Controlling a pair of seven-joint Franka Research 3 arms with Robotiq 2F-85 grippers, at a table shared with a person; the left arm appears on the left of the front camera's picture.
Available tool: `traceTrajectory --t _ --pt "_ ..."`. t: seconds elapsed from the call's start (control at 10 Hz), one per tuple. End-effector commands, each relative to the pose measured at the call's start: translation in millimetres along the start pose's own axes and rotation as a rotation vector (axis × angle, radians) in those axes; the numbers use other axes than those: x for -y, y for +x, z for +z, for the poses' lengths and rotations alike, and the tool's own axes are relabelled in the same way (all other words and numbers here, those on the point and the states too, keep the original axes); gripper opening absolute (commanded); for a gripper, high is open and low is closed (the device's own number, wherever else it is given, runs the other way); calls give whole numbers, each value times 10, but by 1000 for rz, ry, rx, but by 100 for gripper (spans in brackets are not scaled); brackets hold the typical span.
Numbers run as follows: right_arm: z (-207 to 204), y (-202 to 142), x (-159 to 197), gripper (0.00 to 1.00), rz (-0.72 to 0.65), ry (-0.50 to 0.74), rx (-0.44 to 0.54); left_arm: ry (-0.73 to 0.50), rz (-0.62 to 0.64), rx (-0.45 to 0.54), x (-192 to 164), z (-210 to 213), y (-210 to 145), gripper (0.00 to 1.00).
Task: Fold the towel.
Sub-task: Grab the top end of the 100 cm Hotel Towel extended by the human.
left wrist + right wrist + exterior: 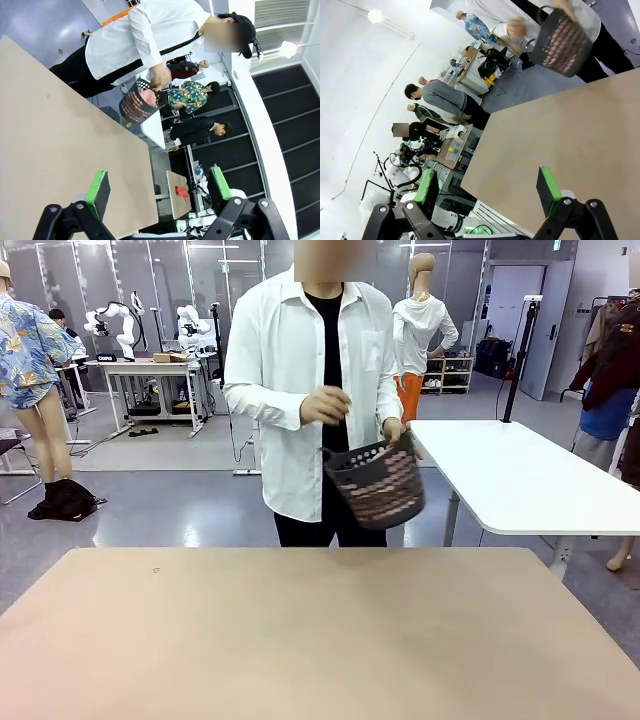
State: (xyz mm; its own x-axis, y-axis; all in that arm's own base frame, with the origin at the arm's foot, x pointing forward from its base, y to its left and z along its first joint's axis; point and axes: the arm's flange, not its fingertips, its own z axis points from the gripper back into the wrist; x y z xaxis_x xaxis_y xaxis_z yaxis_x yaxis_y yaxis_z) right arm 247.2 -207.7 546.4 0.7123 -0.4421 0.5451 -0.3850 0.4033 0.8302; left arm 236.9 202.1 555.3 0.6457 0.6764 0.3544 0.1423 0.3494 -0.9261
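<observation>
Both pairs of jaws stand wide apart and hold nothing: the left gripper [158, 185] and the right gripper [487, 189] each show two green pads [98, 184] spread far from one another, poised above the table [300, 640] without touching it. At the table's far edge stands a person [290, 360] in a white shirt, holding a dark basket [347, 458] with rows of small holes in its wall. The basket is in the air in front of the person's waist, tilted, well above the tabletop. One hand [396, 430] grips its rim; the other hand [325, 405] is raised, loosely closed, just above the basket's opening. The towel [387, 495] is inside the basket: its salmon-pink cloth shows through the holes, from near the rim down to the bottom. Whether it lies folded or bunched in there cannot be told. The tabletop is a plain tan surface.
</observation>
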Motion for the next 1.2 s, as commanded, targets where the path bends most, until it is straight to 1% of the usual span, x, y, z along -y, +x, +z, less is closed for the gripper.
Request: traceTrajectory --t 0.0,1.1 --pt "2 23 -14 100 18 8 10 -13 -10 -2 27 -6 40 100" --pt "2 23 -14 100 18 8 10 -13 -10 -2 27 -6 40 100"
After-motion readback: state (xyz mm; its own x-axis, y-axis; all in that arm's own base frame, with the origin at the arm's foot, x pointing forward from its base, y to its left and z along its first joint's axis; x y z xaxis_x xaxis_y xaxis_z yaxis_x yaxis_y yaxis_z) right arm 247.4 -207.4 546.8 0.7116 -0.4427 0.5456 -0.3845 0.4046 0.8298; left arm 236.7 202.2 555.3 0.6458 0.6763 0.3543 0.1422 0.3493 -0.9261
